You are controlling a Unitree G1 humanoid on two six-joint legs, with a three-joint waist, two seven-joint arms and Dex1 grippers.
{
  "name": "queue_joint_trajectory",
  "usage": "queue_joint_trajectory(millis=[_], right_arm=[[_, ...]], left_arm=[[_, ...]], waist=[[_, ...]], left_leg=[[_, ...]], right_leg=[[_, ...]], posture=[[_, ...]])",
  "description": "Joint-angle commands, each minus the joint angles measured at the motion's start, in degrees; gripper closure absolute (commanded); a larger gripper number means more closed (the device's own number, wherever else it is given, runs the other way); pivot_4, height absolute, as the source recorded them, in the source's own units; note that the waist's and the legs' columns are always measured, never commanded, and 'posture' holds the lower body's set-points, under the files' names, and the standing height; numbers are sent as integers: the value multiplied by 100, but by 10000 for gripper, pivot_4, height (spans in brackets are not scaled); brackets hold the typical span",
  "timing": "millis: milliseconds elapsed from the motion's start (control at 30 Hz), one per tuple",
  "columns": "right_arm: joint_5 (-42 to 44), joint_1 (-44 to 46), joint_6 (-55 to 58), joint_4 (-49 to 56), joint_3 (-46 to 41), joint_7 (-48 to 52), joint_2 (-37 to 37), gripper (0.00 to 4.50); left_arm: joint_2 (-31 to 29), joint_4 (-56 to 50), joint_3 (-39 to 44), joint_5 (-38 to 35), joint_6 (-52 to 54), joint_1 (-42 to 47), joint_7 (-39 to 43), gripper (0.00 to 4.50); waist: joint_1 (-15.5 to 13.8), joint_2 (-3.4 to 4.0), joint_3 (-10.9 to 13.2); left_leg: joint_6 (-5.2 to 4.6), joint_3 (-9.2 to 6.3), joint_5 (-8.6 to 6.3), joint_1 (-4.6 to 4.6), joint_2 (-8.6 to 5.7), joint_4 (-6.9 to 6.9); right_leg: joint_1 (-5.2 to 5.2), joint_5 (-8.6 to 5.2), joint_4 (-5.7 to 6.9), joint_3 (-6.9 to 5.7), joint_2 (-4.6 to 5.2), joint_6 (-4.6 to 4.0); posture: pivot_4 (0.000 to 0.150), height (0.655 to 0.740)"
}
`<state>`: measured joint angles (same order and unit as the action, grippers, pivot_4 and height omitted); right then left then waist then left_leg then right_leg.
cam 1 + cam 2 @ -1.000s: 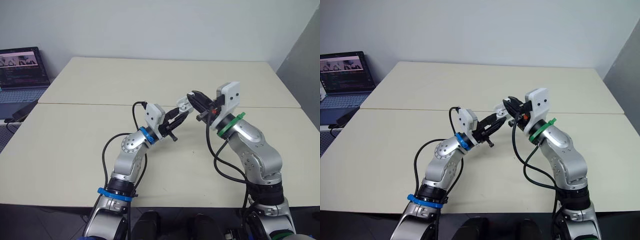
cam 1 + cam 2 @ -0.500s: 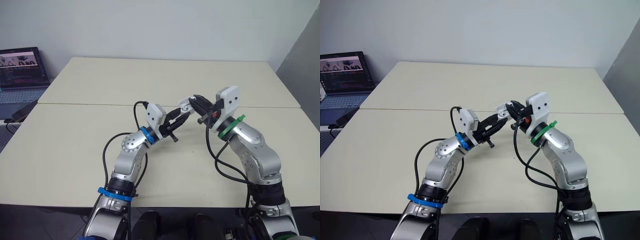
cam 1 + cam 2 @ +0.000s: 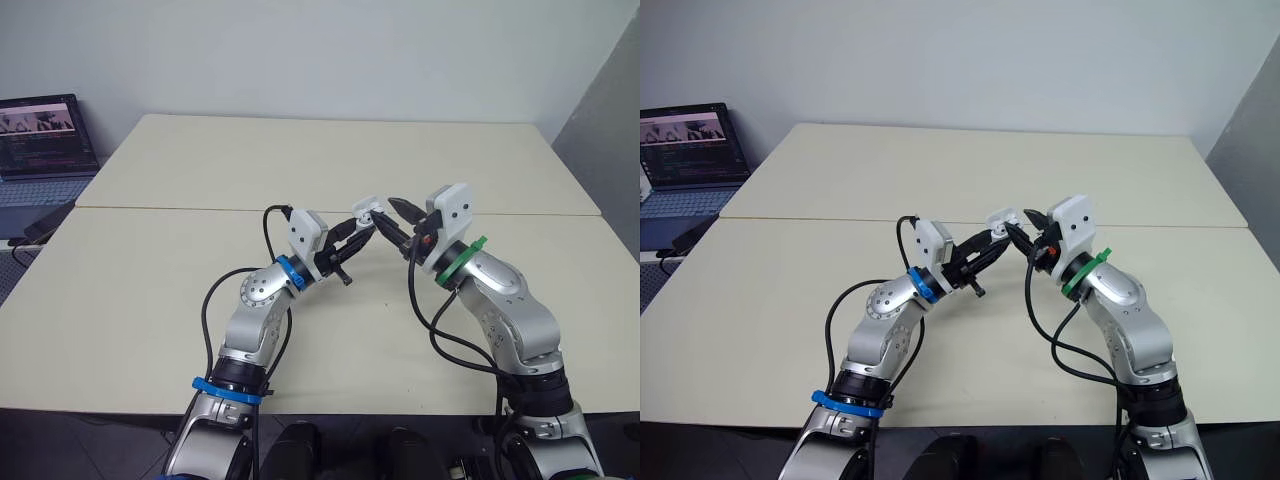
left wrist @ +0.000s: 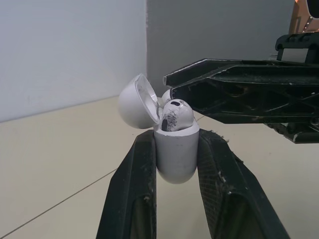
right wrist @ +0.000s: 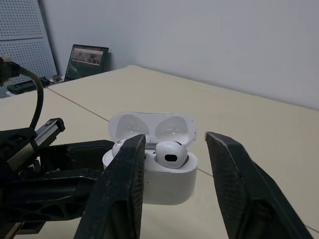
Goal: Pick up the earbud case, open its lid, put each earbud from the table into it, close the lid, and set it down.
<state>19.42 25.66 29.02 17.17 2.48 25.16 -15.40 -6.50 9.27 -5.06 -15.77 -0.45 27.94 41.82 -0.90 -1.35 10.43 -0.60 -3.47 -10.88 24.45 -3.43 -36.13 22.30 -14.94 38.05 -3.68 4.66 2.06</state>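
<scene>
A pale table with a seam across it is seen under a bare wall, and a laptop is set well apart from the earbud case, off to its left. The case is held above the table, pinched at its lower body by the left gripper, whose two fingers are closed on its sides. The lid is swung fully open, and an earbud is seated in the case, with a second earbud partly hidden beside it. The right gripper is held just beside the case on its right, with its fingers partly open and nothing gripped between them. The seating of an earbud in the case is judged to be the step in hand. If the lid is pushed off-centre, the smooth rounded case could be twisted or squeezed out of the narrow pinch and dropped. If an earbud is not fully seated, the lid could be blocked, or the bud flicked out by a passing finger.
</scene>
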Motion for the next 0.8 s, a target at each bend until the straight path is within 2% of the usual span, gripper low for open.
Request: queue_joint_trajectory(millis=[33, 200, 333, 467, 567, 700, 800], right_arm=[[698, -50, 224, 531, -456, 264, -100, 24872], [1945, -329, 1130, 1223, -1134, 644, -778, 24872], [2071, -235, 1435, 911, -1377, 598, -1245, 24872], [1709, 125, 1443, -87, -1280, 514, -1485, 33735], [1665, 485, 1486, -781, -1268, 553, -1459, 44089], [1391, 965, 1391, -1608, -988, 919, -1581, 44634], [1448, 1208, 1572, -1749, -694, 1471, -1702, 44634]], left_arm=[[28, -261, 25, -87, -86, 8, -32, 37466], [-10, -262, 26, -82, -82, -21, -16, 37466], [-18, -254, -8, -103, -64, -19, 51, 37466], [-89, -389, -220, -170, 12, -91, 420, 37466], [-164, -479, -319, -217, 13, -132, 654, 37466], [-219, -496, -327, -229, 26, -102, 733, 37466], [-277, -530, -386, -210, 24, -143, 812, 37466]], waist=[[-7, 0, 0], [-18, 0, 0], [-24, 0, 0], [-18, 0, 0], [-7, 1, 1], [0, 1, 1], [21, 2, 1]], left_leg=[[0, 0, 0, 0, 0, 0], [-1, 0, -1, 1, 0, 1], [-2, -1, -1, 0, 2, 1], [-2, 3, -1, 0, 2, 2], [-2, 9, -1, 0, 2, 2], [-2, 11, -1, 0, 2, 2], [-2, 11, -1, 0, 2, 2]], right_leg=[[0, 0, 0, 0, 0, 0], [-1, 0, -5, 1, 2, 0], [-2, -1, -5, -1, 5, 0], [-2, -1, -5, -1, 5, 0], [-1, 0, -4, 3, 4, -1], [-1, 0, -3, 5, 4, -2], [-1, 0, -5, 3, 4, -2]], posture=[[1500, 7400], [1500, 7400], [1500, 7400], [1500, 7400], [1500, 7400], [1500, 7400], [1500, 7400]])
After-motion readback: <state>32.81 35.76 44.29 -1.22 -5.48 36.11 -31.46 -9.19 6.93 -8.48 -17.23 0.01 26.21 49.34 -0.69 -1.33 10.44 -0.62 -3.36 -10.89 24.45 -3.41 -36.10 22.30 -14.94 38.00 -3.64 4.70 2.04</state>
